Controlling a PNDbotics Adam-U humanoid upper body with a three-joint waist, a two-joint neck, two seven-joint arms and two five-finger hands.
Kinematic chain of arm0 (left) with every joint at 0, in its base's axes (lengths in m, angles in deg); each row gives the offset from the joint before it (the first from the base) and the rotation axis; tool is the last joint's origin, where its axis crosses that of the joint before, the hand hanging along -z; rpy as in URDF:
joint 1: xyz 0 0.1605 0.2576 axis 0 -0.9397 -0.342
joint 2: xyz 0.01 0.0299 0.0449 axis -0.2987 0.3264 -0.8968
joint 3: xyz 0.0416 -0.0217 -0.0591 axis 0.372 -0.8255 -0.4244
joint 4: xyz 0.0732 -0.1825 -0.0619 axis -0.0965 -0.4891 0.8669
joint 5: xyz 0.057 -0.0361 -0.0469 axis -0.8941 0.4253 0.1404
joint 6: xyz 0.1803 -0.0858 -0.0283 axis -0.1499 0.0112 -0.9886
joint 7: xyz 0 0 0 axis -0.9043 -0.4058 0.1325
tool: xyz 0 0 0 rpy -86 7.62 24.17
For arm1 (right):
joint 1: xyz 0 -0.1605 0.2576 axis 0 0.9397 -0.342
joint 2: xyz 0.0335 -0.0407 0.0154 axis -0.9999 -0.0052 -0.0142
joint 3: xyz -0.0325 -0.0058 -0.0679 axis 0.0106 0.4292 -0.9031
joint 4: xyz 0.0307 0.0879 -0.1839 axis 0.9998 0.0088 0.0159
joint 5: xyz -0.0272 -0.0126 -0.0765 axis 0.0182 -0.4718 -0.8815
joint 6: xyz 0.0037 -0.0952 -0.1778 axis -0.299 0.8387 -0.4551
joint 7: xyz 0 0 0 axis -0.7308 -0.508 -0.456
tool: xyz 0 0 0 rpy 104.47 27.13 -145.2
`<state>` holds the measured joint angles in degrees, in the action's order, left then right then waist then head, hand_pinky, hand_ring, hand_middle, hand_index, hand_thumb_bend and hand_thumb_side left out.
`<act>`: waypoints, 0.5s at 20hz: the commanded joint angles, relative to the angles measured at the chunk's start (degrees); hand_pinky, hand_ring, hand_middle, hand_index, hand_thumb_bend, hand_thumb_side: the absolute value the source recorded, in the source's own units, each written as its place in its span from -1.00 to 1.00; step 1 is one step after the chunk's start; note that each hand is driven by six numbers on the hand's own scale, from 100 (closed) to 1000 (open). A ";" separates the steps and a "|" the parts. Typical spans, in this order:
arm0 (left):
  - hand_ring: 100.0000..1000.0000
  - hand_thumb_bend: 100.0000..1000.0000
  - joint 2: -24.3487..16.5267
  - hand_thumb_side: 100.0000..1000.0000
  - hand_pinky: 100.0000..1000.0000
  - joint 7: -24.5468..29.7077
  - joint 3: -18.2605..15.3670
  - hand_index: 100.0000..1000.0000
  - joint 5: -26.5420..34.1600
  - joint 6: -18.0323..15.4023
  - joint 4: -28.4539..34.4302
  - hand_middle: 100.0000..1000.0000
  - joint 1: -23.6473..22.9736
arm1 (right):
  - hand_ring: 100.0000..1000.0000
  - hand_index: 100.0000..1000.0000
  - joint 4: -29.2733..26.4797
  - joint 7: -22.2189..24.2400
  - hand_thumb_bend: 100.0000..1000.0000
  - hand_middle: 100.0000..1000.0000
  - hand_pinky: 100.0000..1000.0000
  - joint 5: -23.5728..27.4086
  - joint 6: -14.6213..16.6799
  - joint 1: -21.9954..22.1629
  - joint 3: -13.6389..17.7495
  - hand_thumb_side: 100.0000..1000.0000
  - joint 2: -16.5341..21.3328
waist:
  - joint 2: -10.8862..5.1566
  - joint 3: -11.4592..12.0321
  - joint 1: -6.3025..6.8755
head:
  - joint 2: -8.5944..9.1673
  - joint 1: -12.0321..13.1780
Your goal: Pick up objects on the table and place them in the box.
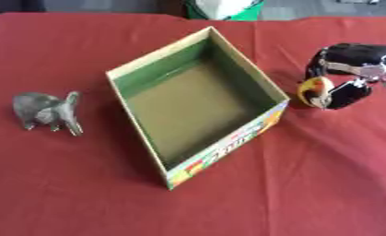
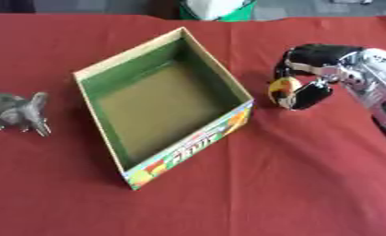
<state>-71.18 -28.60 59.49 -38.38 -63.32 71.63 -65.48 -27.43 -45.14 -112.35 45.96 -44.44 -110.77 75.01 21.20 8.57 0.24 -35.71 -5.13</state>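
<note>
An open cardboard box (image 1: 139, 69) with a green inside sits in the middle of the red table, and nothing shows inside it. A grey elephant toy (image 1: 47, 112) stands on the cloth to the box's left. My right hand (image 2: 312, 76) comes in from the right, just beyond the box's right wall, with its black fingers curled round a small yellow and orange object (image 2: 281, 90). Most of that object is in view between the fingers. My left hand shows in neither view.
A red cloth (image 1: 308, 184) covers the table. A green and white object (image 1: 224, 8) sits past the far edge. Open cloth lies in front of the box and to its right.
</note>
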 commanded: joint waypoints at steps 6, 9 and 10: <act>0.18 -1.00 -0.82 0.62 0.22 0.28 -0.12 0.54 0.45 -0.10 0.97 0.32 0.45 | 0.09 -0.24 -5.84 -4.57 -1.00 -0.21 0.04 1.83 -2.08 -0.34 1.14 -0.22 2.20 | -1.36 -0.37 -0.07 | 0.52 0.20; 0.18 -1.00 -0.86 0.62 0.22 0.27 -0.14 0.54 0.54 -0.09 0.97 0.32 0.44 | 0.08 -0.28 -8.11 -5.97 -1.00 -0.24 0.03 2.00 -2.92 -0.31 1.36 -0.24 2.59 | -1.48 -0.47 -0.11 | 0.48 0.22; 0.18 -1.00 -0.87 0.62 0.22 0.26 -0.16 0.54 0.57 -0.09 0.97 0.32 0.44 | 0.08 -0.28 -8.91 -6.31 -1.00 -0.24 0.03 2.02 -3.11 -0.29 1.45 -0.24 2.71 | -1.52 -0.49 -0.13 | 0.49 0.24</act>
<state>-71.18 -28.56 59.50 -38.10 -63.33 71.63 -65.45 -34.46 -50.73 -110.73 43.16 -43.98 -110.53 75.43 21.15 8.14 0.14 -35.70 -5.10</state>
